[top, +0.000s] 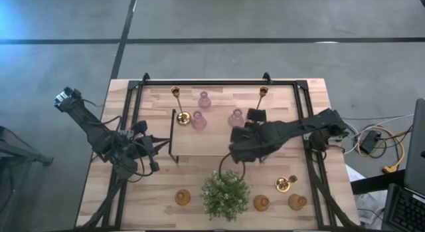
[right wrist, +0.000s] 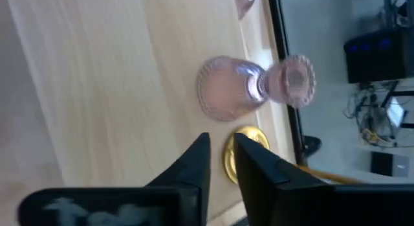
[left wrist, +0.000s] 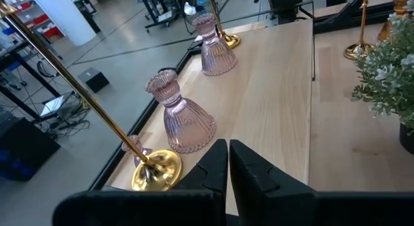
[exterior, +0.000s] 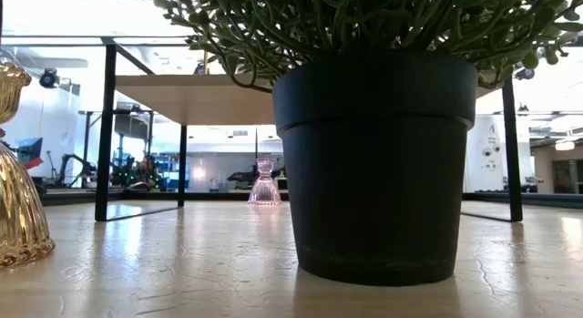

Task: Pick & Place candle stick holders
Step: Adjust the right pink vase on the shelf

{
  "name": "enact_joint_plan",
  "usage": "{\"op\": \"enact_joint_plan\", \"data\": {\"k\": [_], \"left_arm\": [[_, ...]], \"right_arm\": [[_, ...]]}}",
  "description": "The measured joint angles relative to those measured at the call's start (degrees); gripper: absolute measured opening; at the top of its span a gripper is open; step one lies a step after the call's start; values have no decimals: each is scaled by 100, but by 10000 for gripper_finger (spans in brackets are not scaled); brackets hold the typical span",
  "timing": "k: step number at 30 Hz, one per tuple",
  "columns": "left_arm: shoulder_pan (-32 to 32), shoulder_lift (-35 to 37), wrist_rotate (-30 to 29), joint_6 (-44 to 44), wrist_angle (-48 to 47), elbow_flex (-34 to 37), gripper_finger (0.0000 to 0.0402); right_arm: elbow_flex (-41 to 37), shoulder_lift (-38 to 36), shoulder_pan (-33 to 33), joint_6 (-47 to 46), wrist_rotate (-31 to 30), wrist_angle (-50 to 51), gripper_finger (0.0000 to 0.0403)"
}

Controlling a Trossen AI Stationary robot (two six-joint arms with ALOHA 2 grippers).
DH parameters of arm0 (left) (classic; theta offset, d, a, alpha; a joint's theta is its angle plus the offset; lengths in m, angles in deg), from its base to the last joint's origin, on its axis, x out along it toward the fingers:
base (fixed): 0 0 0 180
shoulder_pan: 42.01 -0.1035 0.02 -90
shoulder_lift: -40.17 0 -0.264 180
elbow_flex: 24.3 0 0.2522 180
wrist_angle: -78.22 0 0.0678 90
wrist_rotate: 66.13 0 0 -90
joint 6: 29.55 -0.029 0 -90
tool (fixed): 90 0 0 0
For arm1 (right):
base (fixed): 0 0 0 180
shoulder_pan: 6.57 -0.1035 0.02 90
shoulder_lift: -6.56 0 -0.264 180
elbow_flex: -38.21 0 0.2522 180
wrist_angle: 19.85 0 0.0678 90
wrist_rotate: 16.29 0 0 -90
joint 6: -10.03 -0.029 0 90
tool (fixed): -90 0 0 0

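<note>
**benchbot_42:** Honestly, the pink holder [right wrist: 252,87] was the one to go for. It stood upright toward the far edge of the table [top: 312,125], about midway along, with a brass holder's round base [right wrist: 242,155] just beside it. The right gripper [right wrist: 221,138] hung near it, fingers only a sliver apart and nothing between them. No way that gap was getting round the glass.

**wristcam_fan:** Agreed, way too narrow. I'd have opened right up first, then come in on the waist under the ruffled cup, since that looked like the skinniest bit. The flared ribbed skirt seemed likely to slip out.

**benchbot_42:** And line up so neither finger clipped that brass base. A tall thin stick like that looked easy to knock over.

**wristcam_fan:** Yep. Squeeze gently as well, it's glass. What was the left gripper [left wrist: 228,145] doing?

**benchbot_42:** Parked by the table's left edge, fingers pressed together, holding nothing. Two more pink holders [left wrist: 178,119] and another brass holder [left wrist: 155,168] sat in front of it.

**wristcam_fan:** And the plant [top: 225,194]?

**benchbot_42:** Down at the near edge with the amber holders [top: 182,197], well apart from the pick.
</note>
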Motion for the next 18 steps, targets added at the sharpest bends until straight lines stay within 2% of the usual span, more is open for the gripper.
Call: {"op": "enact_joint_plan", "data": {"k": [5, 9, 18], "left_arm": [[0, -4, -2, 0, 2, 0, 19], [0, -4, 0, 0, -1, 0, 19], [0, -4, 0, 0, -1, 0, 19]], "right_arm": [[407, 282, 46, 80, 67, 26, 116], [610, 403, 32, 295, -179, 27, 145], [985, 911, 147, 422, -316, 21, 180]]}}
